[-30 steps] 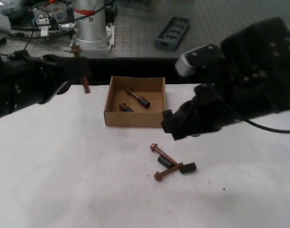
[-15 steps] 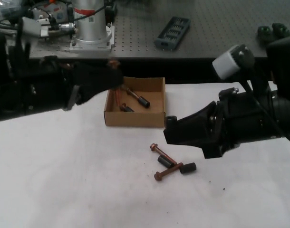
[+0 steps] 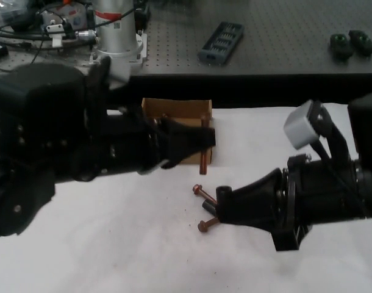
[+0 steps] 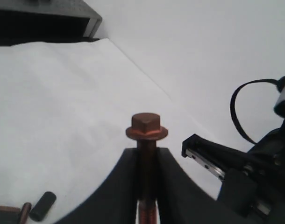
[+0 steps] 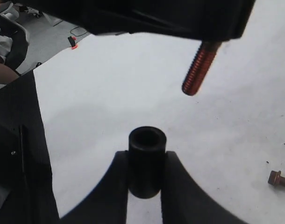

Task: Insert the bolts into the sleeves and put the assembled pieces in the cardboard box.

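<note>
The insertion step is under way. The left gripper (image 4: 146,155) is clamping a bolt (image 4: 146,133) by its shank, head up. In the high view this bolt is hanging just in front of the box (image 3: 174,108), by its front corner on the right arm's side. The right gripper (image 5: 147,158) is pinching a sleeve (image 5: 147,140) with its open bore facing up, further in front of the box. The threaded tip is sitting apart from that bore and is not lined up with it.

The next move, as I judge it, is calling for the tip to be brought over the bore and the two axes matched before pushing in. A slight tilt would be jamming the thread on the rim.

Counting: three bolts are showing, one held and two loose bolts (image 3: 205,195) lying on the sheet (image 3: 113,244) in front of the box. Two sleeves are showing, one held and one loose sleeve (image 3: 209,207) between those bolts. The left arm is hiding the box's inside, so its contents are going uncounted.
</note>
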{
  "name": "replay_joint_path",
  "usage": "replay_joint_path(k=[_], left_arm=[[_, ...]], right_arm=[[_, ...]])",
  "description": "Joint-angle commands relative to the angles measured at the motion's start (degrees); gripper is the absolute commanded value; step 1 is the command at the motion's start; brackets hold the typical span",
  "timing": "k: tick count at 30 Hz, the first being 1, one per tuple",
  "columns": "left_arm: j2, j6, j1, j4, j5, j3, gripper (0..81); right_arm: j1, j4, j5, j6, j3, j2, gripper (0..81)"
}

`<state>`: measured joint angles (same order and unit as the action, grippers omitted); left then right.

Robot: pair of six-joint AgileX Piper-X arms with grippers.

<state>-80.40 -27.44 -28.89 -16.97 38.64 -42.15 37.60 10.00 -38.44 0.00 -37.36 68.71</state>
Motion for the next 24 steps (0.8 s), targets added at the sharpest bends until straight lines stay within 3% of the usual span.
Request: replay_joint_path(k=[1, 12, 24], left_arm=[[-2.1, 0.9, -0.5, -1.1, -1.0, -0.8, 0.6], [-2.7, 0.6, -0.5, -4.9, -6.3, -0.6, 0.6], [-2.1, -3.9, -0.5, -12.6, -8.4, 2.0, 0.6]], right_arm=[[-0.1, -4.9, -1.1, 0.0, 2.4, -0.7, 0.1], [-0.1, -15.0, 0.5, 2.3, 8.0, 0.8, 0.1], [-0.1, -30.6, 0.5, 13.2, 7.9, 10.7, 0.1]])
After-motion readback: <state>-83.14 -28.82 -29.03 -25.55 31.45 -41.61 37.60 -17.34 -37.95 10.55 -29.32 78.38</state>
